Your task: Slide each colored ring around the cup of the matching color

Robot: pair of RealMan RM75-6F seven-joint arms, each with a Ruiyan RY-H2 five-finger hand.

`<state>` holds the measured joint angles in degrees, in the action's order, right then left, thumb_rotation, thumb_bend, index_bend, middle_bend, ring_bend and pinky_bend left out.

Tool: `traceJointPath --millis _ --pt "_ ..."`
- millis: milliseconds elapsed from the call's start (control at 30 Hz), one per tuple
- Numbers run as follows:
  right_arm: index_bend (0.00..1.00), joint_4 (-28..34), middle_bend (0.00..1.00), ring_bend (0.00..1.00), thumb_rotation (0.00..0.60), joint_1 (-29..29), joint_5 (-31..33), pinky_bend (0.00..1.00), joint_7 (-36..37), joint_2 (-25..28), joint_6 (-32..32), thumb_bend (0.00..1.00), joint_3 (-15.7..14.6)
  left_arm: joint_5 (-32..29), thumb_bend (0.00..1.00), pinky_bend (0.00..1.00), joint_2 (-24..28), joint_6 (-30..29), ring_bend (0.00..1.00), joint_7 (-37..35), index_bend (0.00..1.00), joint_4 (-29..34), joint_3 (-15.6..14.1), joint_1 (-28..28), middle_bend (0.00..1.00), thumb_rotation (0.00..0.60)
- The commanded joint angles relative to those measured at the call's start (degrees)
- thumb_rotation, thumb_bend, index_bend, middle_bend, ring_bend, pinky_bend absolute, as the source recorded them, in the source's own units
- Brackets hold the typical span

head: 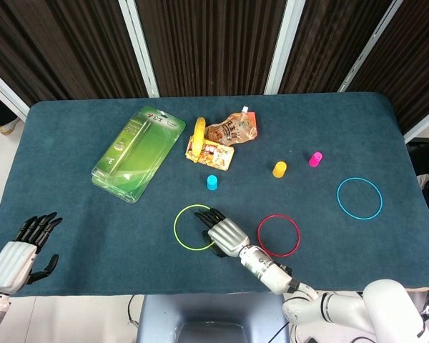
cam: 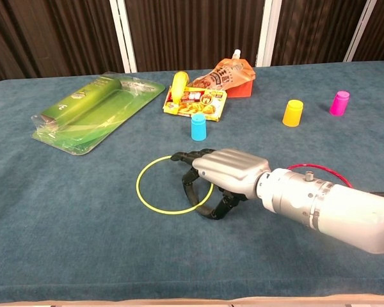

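My right hand (head: 222, 232) (cam: 221, 173) arches over the right side of the yellow ring (head: 175, 227) (cam: 138, 185), which lies flat on the cloth. Its fingertips come down inside the ring and the thumb sits outside, with their tips meeting at the ring's edge. The red ring (head: 299, 235) (cam: 313, 167) lies just right of that hand, partly hidden by the forearm in the chest view. Far to the right lies the blue ring (head: 337, 198). A blue cup (head: 212, 183) (cam: 198, 126), a yellow cup (head: 279, 168) (cam: 293, 112) and a pink cup (head: 315, 158) (cam: 339, 102) stand upside down beyond the rings. My left hand (head: 21, 250) holds nothing.
A green plastic package (head: 137, 153) (cam: 96, 109) lies at the back left. A snack pouch (head: 232, 129) (cam: 227, 75), a yellow tube and a flat packet (head: 211, 152) (cam: 195, 102) sit behind the blue cup.
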<state>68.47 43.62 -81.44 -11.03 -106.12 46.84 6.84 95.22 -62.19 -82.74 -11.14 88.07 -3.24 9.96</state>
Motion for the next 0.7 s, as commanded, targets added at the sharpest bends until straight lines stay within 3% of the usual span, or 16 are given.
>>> traceJointPath --millis 33,700 --pt "0.68 0.00 0.07 0.00 0.600 0.09 0.17 0.00 -0.24 -0.01 0.10 0.47 -0.10 0.12 0.46 0.00 0.00 -0.28 0.00 0.09 0.00 0.07 -0.12 -0.20 0.00 0.600" --pt "0.77 0.87 0.12 0.00 0.600 0.42 0.24 0.00 -0.41 0.74 2.08 0.53 -0.80 -0.35 0.46 0.00 0.03 0.15 0.00 -0.16 0.00 -0.23 0.45 0.36 0.00 0.600"
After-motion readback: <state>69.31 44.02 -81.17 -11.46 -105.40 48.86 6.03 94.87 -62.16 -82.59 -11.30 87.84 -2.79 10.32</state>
